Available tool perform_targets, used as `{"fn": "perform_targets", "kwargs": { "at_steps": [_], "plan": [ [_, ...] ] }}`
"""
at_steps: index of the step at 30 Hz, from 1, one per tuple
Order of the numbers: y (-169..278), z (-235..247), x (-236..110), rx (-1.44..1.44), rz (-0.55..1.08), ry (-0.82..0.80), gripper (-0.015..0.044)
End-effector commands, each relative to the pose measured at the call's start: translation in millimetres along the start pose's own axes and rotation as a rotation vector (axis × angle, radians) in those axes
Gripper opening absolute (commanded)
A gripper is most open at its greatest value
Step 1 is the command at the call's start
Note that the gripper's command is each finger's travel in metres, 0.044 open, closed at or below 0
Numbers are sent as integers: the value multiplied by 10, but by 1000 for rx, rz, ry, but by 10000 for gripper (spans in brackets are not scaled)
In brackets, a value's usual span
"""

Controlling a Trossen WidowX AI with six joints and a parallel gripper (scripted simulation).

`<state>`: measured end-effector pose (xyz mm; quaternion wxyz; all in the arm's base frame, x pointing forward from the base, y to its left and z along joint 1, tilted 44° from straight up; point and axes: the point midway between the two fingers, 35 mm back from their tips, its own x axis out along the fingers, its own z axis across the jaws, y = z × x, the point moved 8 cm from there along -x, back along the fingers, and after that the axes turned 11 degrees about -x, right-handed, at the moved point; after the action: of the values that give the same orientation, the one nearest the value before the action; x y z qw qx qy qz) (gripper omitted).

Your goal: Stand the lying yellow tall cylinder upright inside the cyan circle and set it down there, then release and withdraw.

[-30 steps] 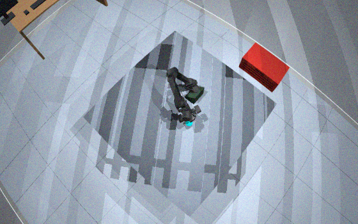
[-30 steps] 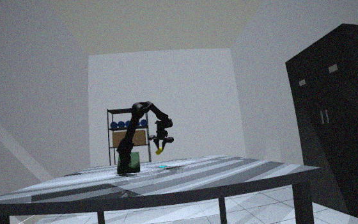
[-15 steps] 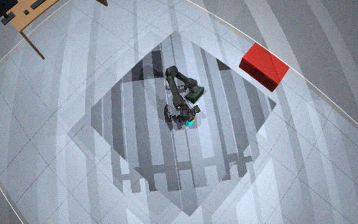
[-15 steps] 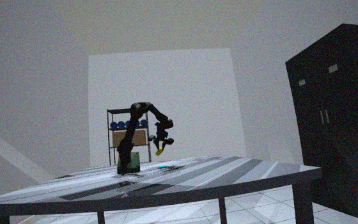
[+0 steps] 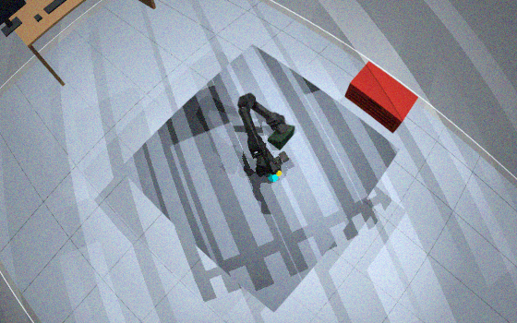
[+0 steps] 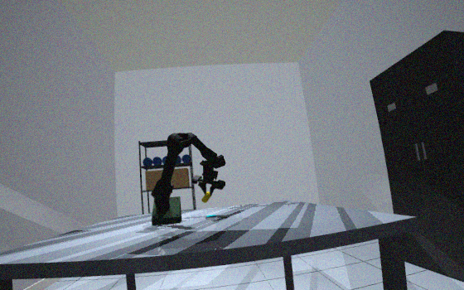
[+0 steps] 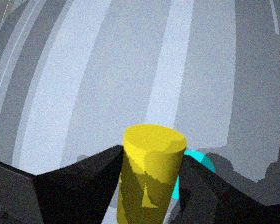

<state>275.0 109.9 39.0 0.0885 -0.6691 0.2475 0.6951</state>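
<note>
Yellow tall cylinder [image 7: 149, 183]: plain, smooth, flat-ended; clamped between the two dark fingers of the tool [image 7: 147, 192], raised off the striped surface [image 6: 264, 224], hanging tilted, lower end free. Cyan circle [image 7: 191, 169]: flat disc on the surface, mostly hidden behind the cylinder, only one edge visible.
</note>
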Motion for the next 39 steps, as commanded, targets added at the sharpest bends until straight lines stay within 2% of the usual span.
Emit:
{"fn": "perform_targets", "kwargs": {
  "at_steps": [1, 39],
  "plan": [
    [28, 9, 8, -6, -28, -8, 105],
    [268, -13, 54, -32, -310, 1, 105]
  ]
}}
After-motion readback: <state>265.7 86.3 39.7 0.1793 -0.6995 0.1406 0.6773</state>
